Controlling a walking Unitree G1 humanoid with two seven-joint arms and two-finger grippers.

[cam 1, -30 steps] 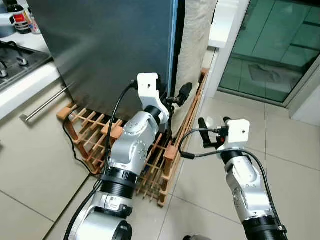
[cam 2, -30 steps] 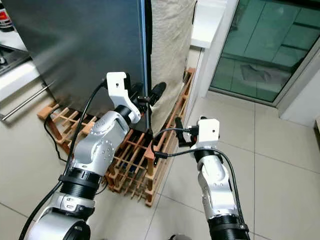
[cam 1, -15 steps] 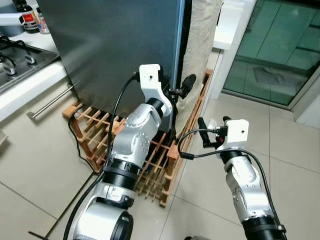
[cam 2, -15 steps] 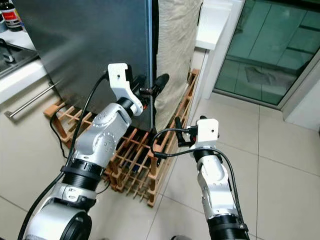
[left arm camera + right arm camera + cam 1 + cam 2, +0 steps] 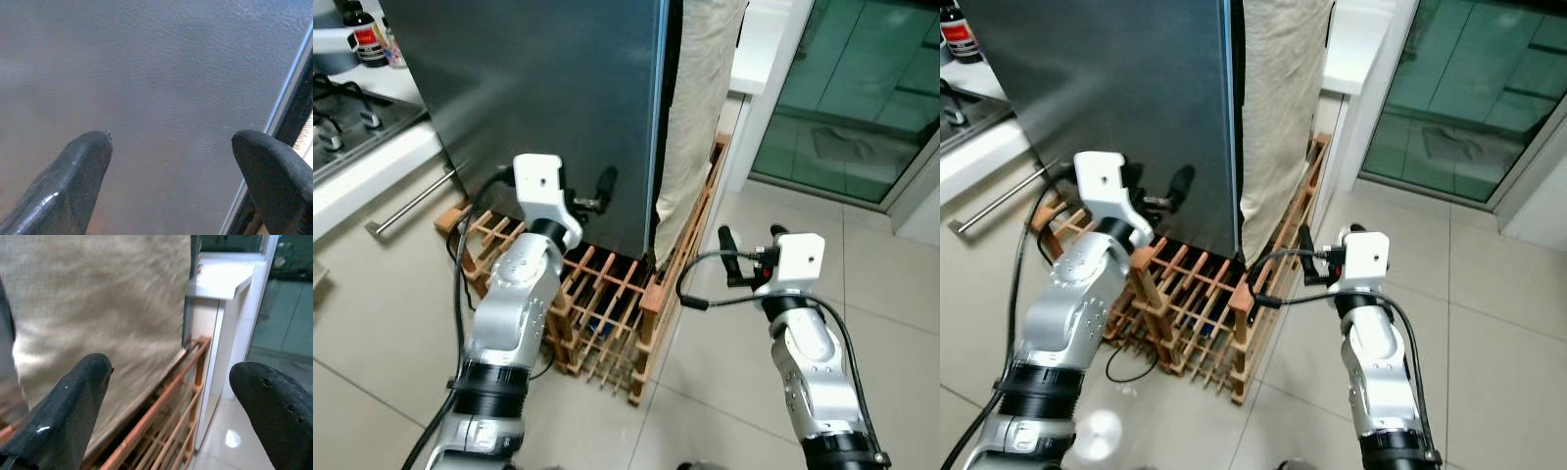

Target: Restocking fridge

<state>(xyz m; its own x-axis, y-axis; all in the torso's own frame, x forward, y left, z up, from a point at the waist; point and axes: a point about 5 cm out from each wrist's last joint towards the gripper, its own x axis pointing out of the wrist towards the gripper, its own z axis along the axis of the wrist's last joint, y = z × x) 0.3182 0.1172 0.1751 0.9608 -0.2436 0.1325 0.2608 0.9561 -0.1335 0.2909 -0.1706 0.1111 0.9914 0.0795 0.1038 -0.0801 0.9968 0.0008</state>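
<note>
Grey fridge door (image 5: 538, 98), no legible writing

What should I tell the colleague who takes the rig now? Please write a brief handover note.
Left gripper: open, holds nothing, raised in front of the dark fridge door, near its edge.
Right gripper: open, holds nothing, raised over the floor tiles, pointing at the beige cloth that hangs beside the fridge.
A wooden rack stands on the floor at the foot of the fridge.
Done: nothing that can be seen; no items to stock are visible.
Left: get to the fridge door, open it, fetch the items, load them.
</note>
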